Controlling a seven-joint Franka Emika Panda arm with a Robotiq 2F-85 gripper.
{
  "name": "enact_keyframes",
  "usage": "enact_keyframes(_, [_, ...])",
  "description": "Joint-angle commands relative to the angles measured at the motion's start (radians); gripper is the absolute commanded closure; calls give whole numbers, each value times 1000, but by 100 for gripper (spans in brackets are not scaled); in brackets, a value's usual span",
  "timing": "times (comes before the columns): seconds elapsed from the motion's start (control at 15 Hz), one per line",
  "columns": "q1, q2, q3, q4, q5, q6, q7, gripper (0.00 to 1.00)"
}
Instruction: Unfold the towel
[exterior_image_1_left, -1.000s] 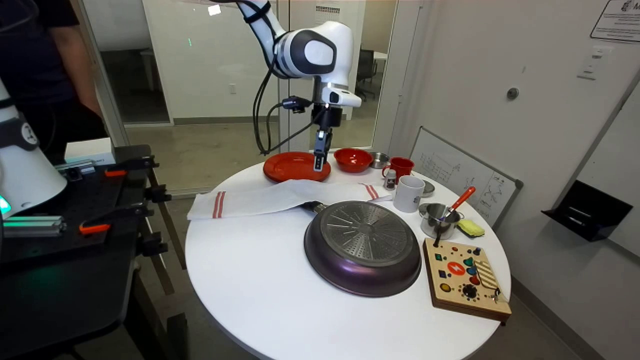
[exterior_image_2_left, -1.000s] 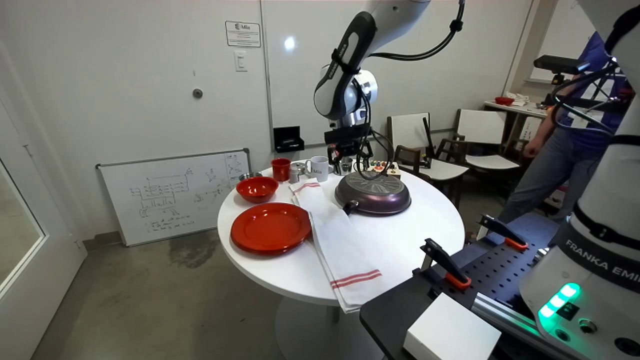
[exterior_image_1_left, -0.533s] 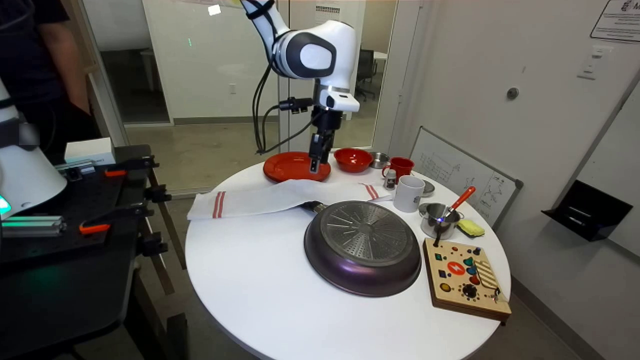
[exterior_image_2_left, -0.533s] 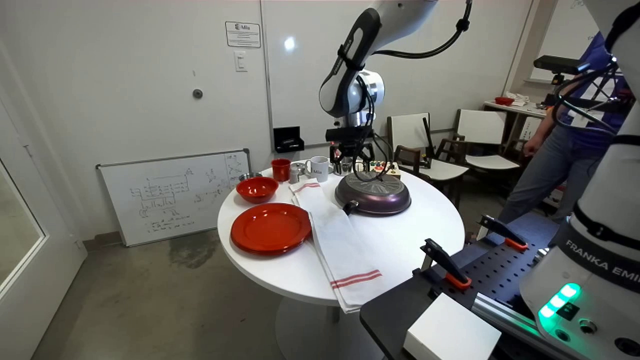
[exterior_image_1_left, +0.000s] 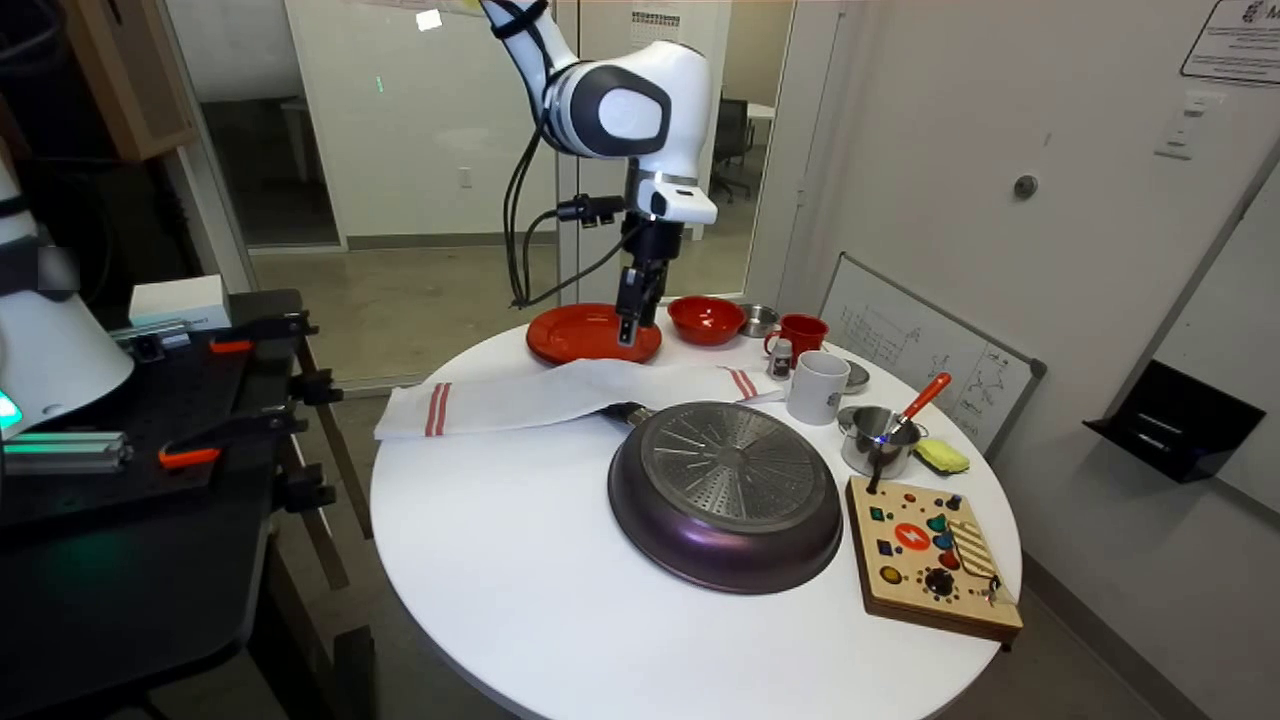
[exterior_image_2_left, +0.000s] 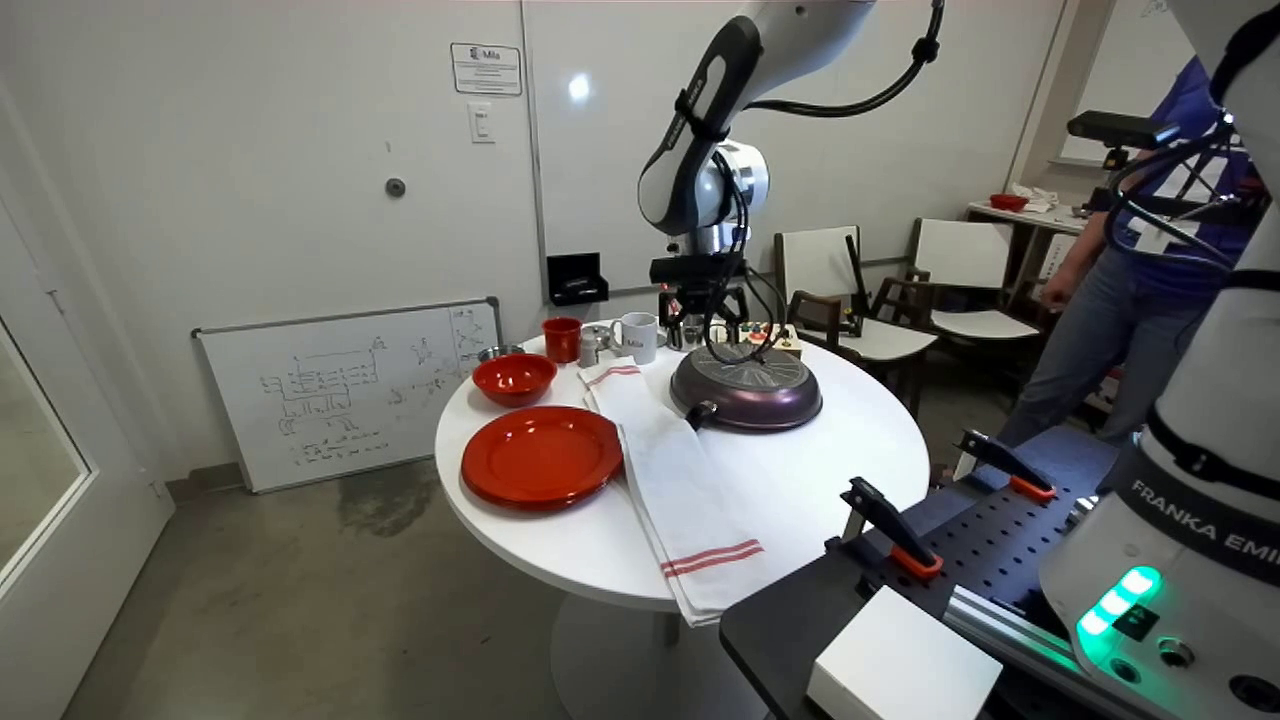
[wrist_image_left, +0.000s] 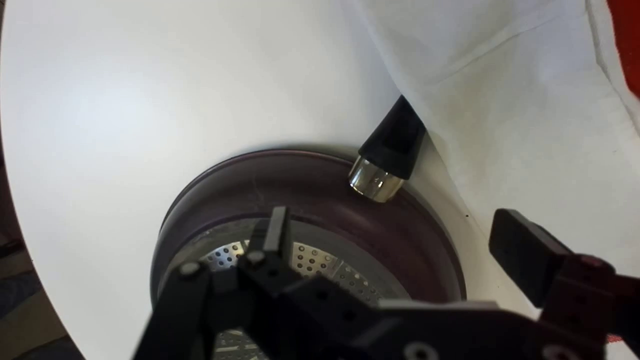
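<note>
"Across the round white desk (exterior_image_1_left: 500, 540), where is the long white cloth towel with red stripes (exterior_image_2_left: 677, 475)?"

"Folded into a strip between a glossy red round plate (exterior_image_2_left: 540, 455) and an upturned dark purple frying pan (exterior_image_1_left: 725, 560), one striped end reaching past the rim."

"Does it touch the pan?"

"The pan's black handle (wrist_image_left: 396, 141) runs beneath its edge."

"And the black two-fingered gripper (wrist_image_left: 395, 240)?"

"Jaws spread wide, raised above the pan and the towel's edge."
</note>
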Motion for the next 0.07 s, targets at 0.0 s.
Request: enact_keyframes(0.0, [-2,1,2,2,-2,-2,1,0])
